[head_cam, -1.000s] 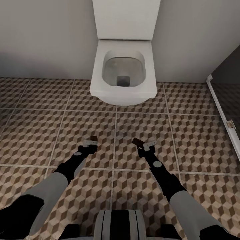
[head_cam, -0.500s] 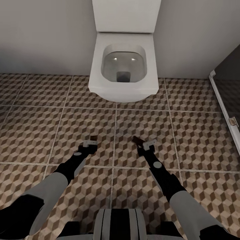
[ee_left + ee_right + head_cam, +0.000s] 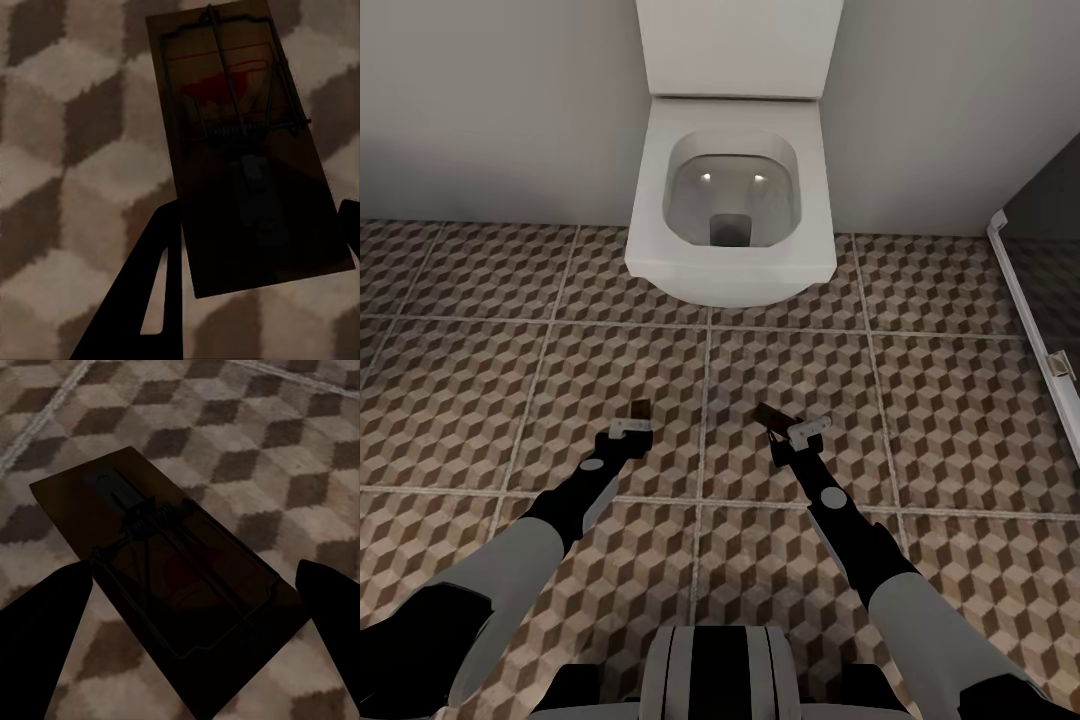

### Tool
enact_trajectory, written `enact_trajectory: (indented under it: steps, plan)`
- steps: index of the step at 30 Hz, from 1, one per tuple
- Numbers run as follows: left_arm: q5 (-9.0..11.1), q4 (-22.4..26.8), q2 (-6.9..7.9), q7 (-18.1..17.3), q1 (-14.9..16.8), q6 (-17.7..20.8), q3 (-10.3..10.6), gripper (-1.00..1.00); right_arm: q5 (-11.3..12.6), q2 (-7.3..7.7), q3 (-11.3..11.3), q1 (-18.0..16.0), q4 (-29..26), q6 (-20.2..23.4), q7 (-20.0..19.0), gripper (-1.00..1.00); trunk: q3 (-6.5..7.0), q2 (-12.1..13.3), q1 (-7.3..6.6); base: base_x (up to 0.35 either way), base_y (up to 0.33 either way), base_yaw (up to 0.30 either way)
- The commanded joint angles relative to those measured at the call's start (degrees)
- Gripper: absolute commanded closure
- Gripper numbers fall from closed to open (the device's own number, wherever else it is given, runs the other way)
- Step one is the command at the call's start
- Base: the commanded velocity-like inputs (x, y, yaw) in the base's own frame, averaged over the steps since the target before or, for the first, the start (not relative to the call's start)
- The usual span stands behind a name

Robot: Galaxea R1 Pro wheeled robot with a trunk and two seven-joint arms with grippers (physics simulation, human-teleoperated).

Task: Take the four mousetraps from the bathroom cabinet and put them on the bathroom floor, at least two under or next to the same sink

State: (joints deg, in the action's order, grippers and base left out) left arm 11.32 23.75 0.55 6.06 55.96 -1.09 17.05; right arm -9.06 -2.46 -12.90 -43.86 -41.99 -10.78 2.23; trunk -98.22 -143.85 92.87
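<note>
From the head view, both arms reach over the bathroom floor (image 3: pixel 480 370) before a white toilet (image 3: pixel 728 215). The left claw (image 3: pixel 632 422) grips a mousetrap (image 3: pixel 641 408); the right claw (image 3: pixel 792 430) grips another mousetrap (image 3: pixel 768 416).

Left wrist: its mousetrap (image 3: pixel 247 142) is a tan board, dark wire, red mark.

Right wrist: a shadowed board (image 3: pixel 165 577) between dark fingers (image 3: pixel 45 622).
</note>
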Motion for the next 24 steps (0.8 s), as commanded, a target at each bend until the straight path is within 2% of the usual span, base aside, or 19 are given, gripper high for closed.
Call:
enact_trajectory:
  steps: [1,7,24]
  plan:
    - [0.4,-0.1,0.06,0.6,0.0,-0.1,0.5,1.0,-0.5,-0.01,0.0,0.0,0.1,-0.1,0.2,1.0,-0.02,0.0,-0.01,0.0,0.0,0.0]
    - [0.4,-0.2,0.06,0.6,-0.1,-0.2,0.5,1.0,-0.5,-0.01,0.0,0.0,0.1,-0.1,0.2,1.0,-0.02,0.0,-0.01,0.0,0.0,0.0]
    - [0.4,-0.1,0.06,0.6,-0.2,-0.3,3.0,1.0,-0.5,-0.03,0.0,0.0,0.1,-0.1,0.2,1.0,-3.79,-0.2,0.43,0.0,0.0,0.0]
